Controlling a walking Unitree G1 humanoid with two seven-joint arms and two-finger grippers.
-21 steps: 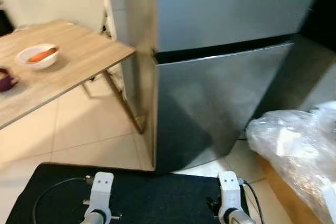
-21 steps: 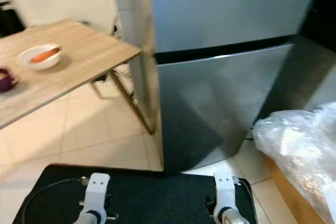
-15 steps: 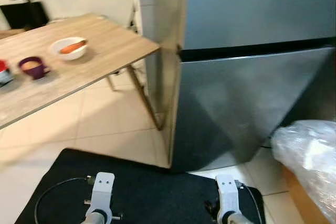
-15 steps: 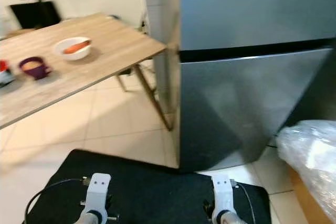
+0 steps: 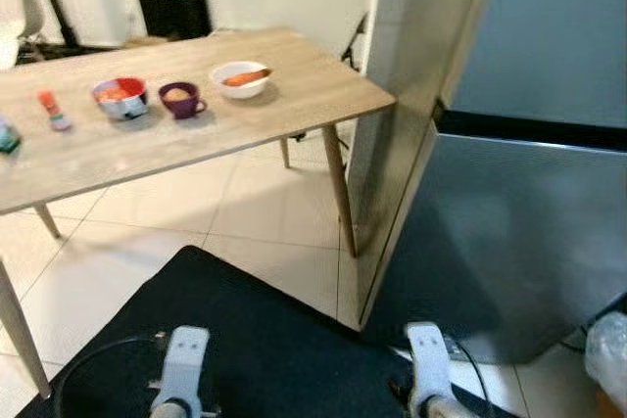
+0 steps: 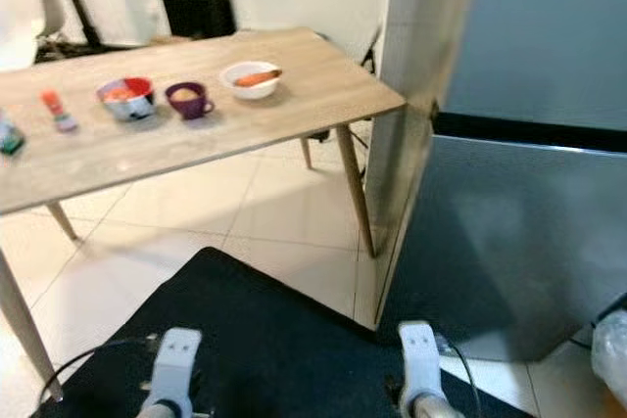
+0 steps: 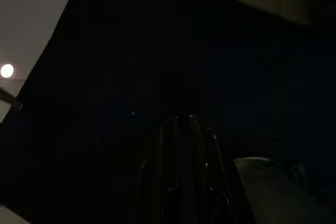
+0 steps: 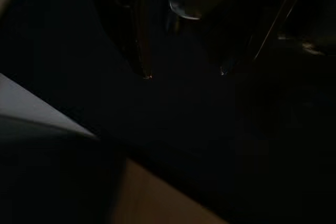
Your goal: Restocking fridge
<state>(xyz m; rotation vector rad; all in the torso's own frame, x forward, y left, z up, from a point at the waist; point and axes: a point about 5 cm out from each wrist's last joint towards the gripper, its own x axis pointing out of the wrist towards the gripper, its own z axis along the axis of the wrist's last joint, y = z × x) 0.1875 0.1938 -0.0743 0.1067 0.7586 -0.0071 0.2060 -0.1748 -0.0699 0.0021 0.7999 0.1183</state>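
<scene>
Pale floor tiles [image 5: 245,212] run underfoot, and nearest the robot lies a black mat [image 5: 265,340] on which it seems to stand. Both arms hang low at the bottom edge of the head views. The left gripper [image 7: 181,129] shows in its dim wrist picture with its fingers close together, nearly touching. The right gripper [image 8: 184,72] has its two fingertips set clearly apart, with nothing between them.

Just beyond the mat on the right stands the grey fridge [image 5: 509,242], both doors closed, a dark seam dividing upper from lower. A bit of clear plastic wrap [image 5: 609,364] peeks in at the right edge.

Farther off to the left is the wooden tabletop [image 5: 176,129], carrying a white bowl with a carrot [image 5: 242,78], a purple cup [image 5: 180,99], a metal bowl of something red [image 5: 121,97] and a small orange-capped bottle [image 5: 51,110].

I'd judge the job is at its start: nothing is picked up. Next it likely needs to step toward the tabletop and reach for an item, or open the fridge first.
</scene>
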